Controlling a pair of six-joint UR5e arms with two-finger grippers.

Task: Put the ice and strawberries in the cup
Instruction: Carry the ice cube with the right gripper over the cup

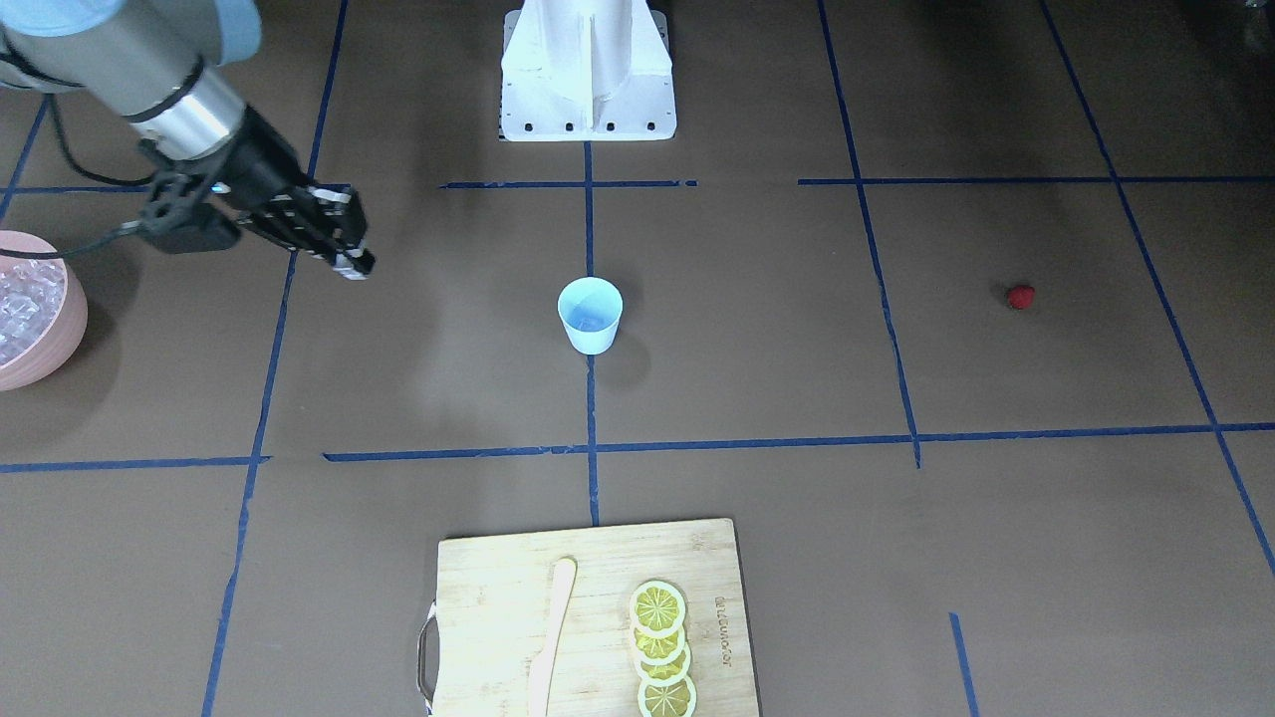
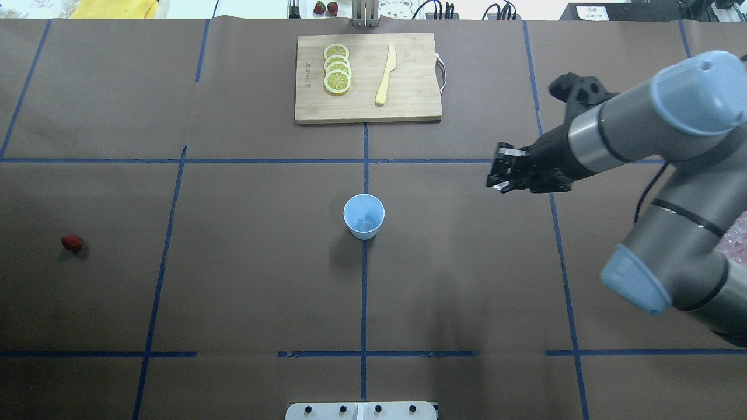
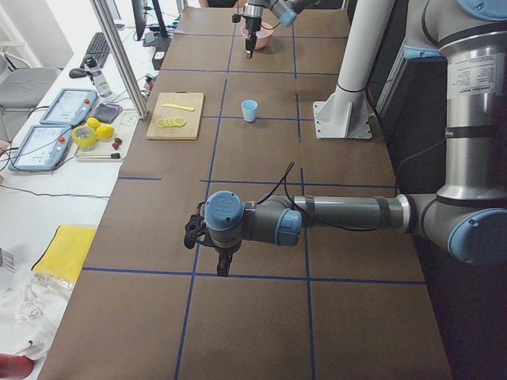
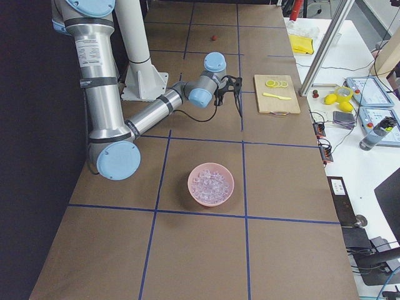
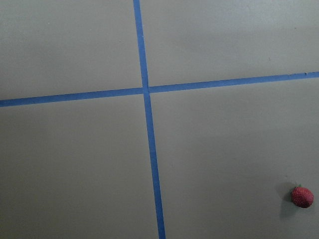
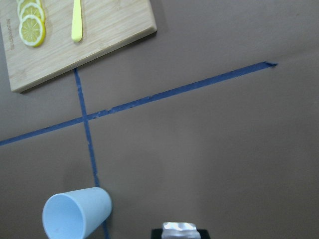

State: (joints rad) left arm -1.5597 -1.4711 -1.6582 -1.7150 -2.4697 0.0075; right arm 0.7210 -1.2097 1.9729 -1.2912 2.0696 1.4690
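On the brown table (image 2: pixel 262 280), gridded with blue tape, the strawberry (image 2: pixel 71 243) is seen lying alone at the far left of the overhead view, well apart from everything else. It is also caught at the lower right corner of the left wrist camera. The left gripper (image 3: pixel 223 267) is shown only in the side view, hanging over bare table, and whether it is open or closed cannot be told.

At the centre, the light-blue cup (image 2: pixel 363 216) is stood upright on a tape line. Beyond it, a wooden cutting board (image 2: pixel 362 108) is laid with a row of overlapping lemon slices (image 2: pixel 337 69) and a yellow knife (image 2: pixel 385 76).

To the right, the right gripper (image 2: pixel 501 175) is held above the table, well short of the cup. A glossy, whitish piece is glimpsed at its tip in the right wrist view, but whether the jaws are clamped on it cannot be told.

Farthest right, the ice (image 4: pixel 211 181) is heaped in a pink bowl (image 4: pixel 212 202).
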